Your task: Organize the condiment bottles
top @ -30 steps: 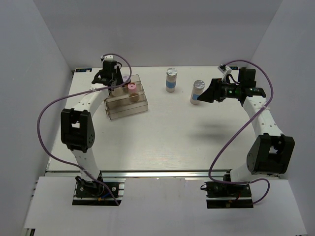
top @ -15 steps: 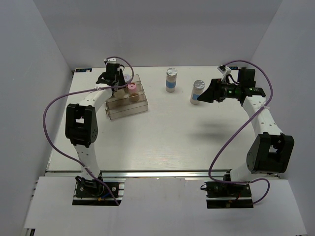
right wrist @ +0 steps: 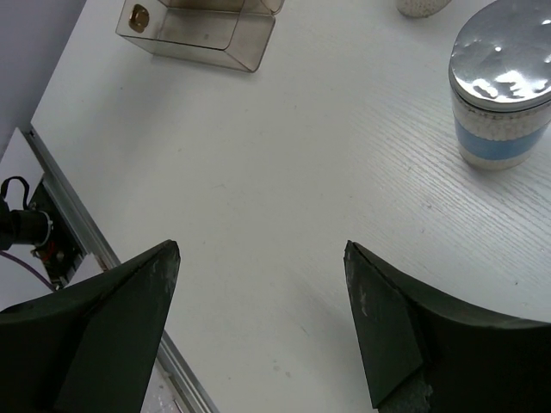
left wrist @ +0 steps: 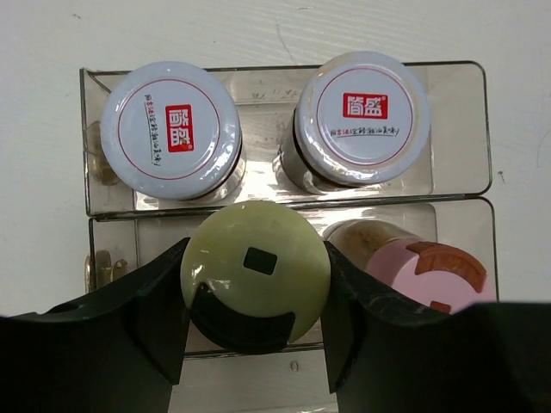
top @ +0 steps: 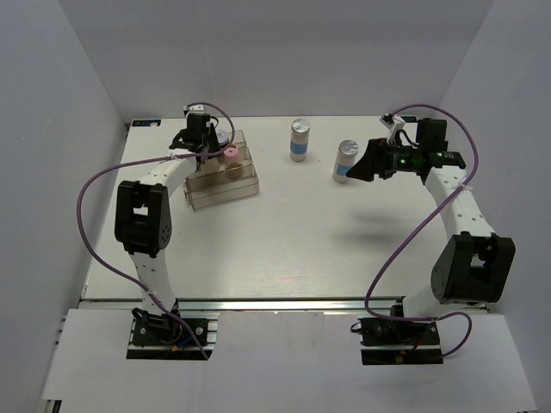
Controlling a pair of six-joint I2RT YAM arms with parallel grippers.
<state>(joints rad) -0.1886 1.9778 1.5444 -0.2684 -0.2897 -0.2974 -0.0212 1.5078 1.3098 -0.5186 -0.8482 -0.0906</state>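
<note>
Two pale-lidded jars [left wrist: 170, 129] in one row of rack [left wrist: 461, 129] carried red Chinese-character labels. Left gripper [left wrist: 256, 254] clamped yellow-lidded jar [left wrist: 255, 280] in adjacent row, beside pink-lidded jar [left wrist: 426, 275]. Right gripper [right wrist: 260, 249] gaped empty by blue-banded jar [right wrist: 499, 95], off rack.

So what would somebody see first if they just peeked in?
Probably the clear stepped plastic rack at the table's far left, holding little jars, with the left gripper shut on the yellow-lidded jar in it. Then two tall white jars with silver caps and blue bands standing out on the table, the open right gripper beside one.
</note>
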